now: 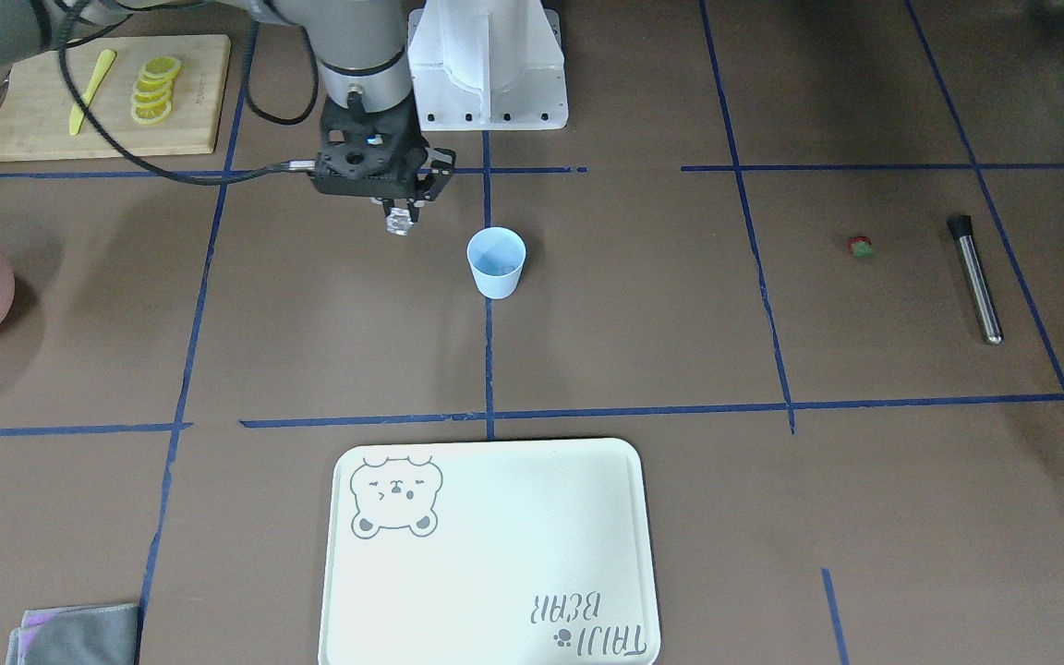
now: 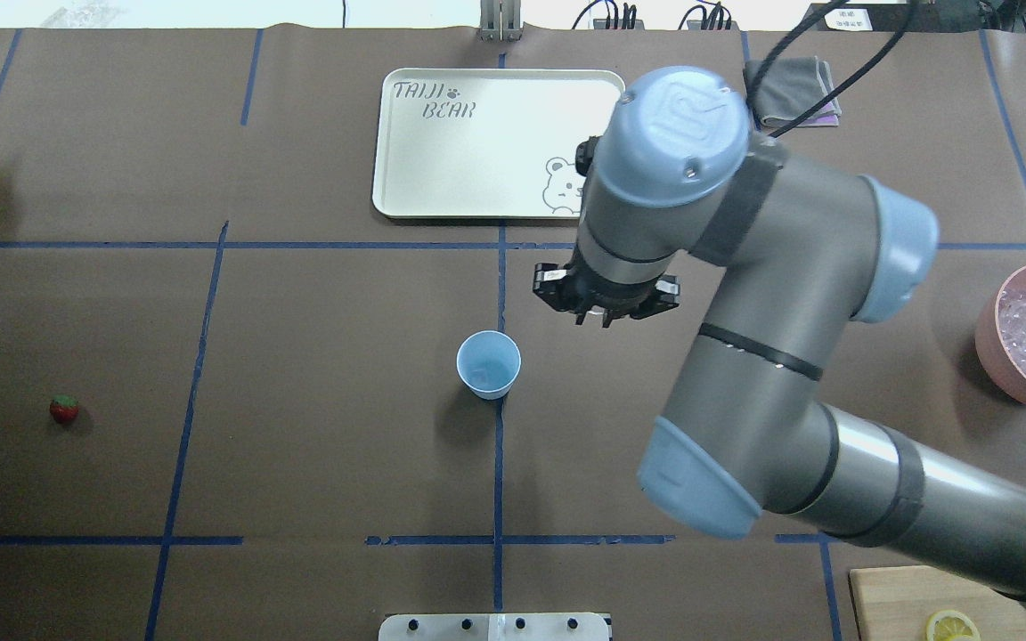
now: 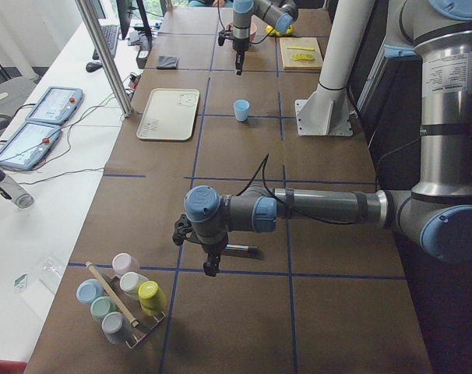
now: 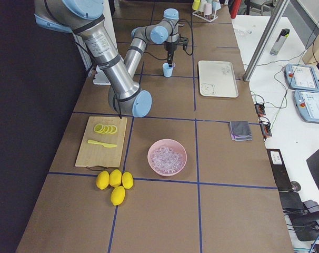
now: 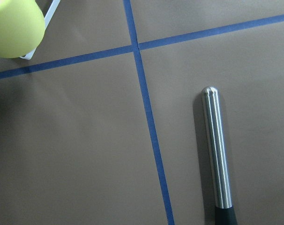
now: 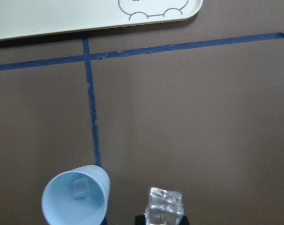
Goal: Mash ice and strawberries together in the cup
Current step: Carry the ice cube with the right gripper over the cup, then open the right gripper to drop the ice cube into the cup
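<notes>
We note right pincer (image 1: 400, 216) clenched on small clear glassy ice cube (image 6: 164, 206) beside small pale blue plastic cup (image 1: 496, 262); early release would drop it on desk (image 1: 643, 323); left pincer (image 3: 211, 269): empty, but open or shut, cannot tell.

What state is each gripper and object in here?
cup: upright, loose ice cube inside.
right gripper: shut on held ice cube, beside the cup.
strawberry: lying loose, untouched.
metal rod: lying flat, ungripped.
left gripper: near the rod; jaws empty, but whether open or shut cannot be judged.
pink bowl: filled with ice.

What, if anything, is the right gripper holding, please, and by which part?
An ice cube, pinched by its upper sides in the right gripper.
</notes>
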